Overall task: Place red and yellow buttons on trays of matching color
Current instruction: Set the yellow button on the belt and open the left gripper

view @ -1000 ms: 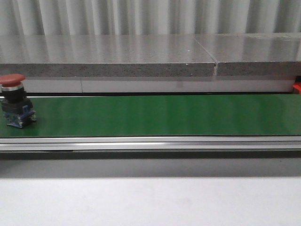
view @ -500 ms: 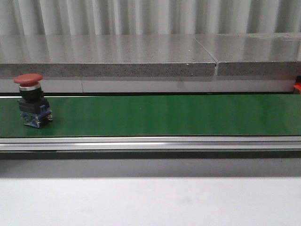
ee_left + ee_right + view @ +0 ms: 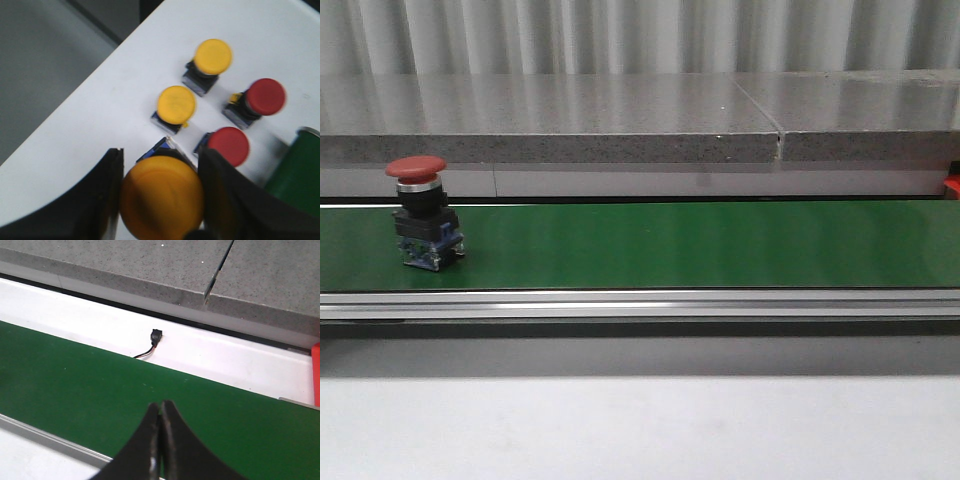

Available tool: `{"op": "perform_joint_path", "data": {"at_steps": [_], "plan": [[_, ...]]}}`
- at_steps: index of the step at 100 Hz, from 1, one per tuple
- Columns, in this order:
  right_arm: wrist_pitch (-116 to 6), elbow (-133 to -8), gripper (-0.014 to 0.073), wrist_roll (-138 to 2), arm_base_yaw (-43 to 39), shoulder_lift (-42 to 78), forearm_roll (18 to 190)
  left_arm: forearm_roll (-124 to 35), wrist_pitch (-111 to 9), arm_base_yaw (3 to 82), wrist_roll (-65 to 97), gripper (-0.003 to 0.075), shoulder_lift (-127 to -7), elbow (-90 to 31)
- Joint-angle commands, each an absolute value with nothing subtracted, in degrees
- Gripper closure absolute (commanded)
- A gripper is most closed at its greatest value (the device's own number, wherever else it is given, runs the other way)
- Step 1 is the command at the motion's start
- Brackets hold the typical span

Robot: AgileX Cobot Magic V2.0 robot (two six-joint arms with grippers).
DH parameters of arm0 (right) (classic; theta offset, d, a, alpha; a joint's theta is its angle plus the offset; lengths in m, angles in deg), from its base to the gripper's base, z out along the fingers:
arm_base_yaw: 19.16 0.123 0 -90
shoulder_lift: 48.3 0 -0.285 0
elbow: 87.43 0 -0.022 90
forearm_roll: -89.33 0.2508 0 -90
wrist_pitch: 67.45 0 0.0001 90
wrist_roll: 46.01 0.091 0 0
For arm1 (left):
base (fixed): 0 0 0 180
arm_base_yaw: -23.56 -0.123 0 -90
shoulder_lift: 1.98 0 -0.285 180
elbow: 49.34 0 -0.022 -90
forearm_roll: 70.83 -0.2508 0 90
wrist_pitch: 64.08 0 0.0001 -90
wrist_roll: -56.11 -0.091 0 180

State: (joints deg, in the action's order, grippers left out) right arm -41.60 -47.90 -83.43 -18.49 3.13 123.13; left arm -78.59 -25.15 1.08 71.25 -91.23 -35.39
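While the red mushroom-head push button stands upright on the green conveyor belt near its left end in the front view, neither arm appears in that view. Button base is black with a blue block at the bottom.

Left wrist view: the left gripper has its black fingers clamped on a large yellow mushroom-head push button, one finger on each side of the cap. Beyond it, on the white tabletop, stand two more yellow-capped push buttons and two red-capped push buttons, near each other but apart. A dark green cylindrical object sits at the edge of that view, just beside the nearer red cap.

Right wrist view: the right gripper hangs over the green belt, fingers pressed together, holding nothing. A small black connector with a short wire lies on the white strip behind the belt.
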Motion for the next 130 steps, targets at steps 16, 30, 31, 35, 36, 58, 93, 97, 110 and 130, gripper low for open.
{"op": "perform_joint_path", "data": {"at_steps": [16, 30, 31, 35, 36, 58, 93, 97, 110, 130], "plan": [[-44.29, -49.41, 0.0662, -83.67, -18.42, 2.6, 123.76, -76.66, -25.37, 13.03, 66.46, 0.0741, -87.74, -38.62], [-44.29, -49.41, 0.0662, -83.67, -18.42, 2.6, 123.76, -76.66, -25.16, 18.05, 65.78, 0.0741, -88.76, -39.28], [-44.29, -49.41, 0.0662, -83.67, -18.42, 2.6, 123.76, -76.66, -25.16, 18.2, 65.78, 0.0741, -89.0, -39.4], [-44.29, -49.41, 0.0662, -83.67, -18.42, 2.6, 123.76, -76.76, -25.12, 18.86, 65.78, 0.0741, -89.47, -39.41], [-44.29, -49.41, 0.0662, -83.67, -18.42, 2.6, 123.76, -76.76, -25.12, 19.03, 65.78, 0.0741, -89.84, -39.41], [-44.29, -49.41, 0.0662, -83.67, -18.42, 2.6, 123.76, -76.65, -24.74, 19.55, 65.78, 0.0741, -94.1, -39.41], [-44.29, -49.41, 0.0662, -83.67, -18.42, 2.6, 123.76, -76.65, -22.8, 19.55, 65.78, 0.0713, -97.15, -39.41], [-44.29, -49.41, 0.0662, -83.67, -18.42, 2.6, 123.76, -76.65, -22.7, 19.55, 65.68, 0.0676, -97.38, -39.41], [-44.29, -49.41, 0.0662, -83.67, -18.42, 2.6, 123.76, -76.65, -22.55, 19.55, 65.54, 0.0445, -97.52, -39.41], [-44.29, -49.41, 0.0662, -83.67, -18.42, 2.6, 123.76, -70.34, -23.25, 19.68, 59.4, 0.0043, -97.41, -40.06]]}}
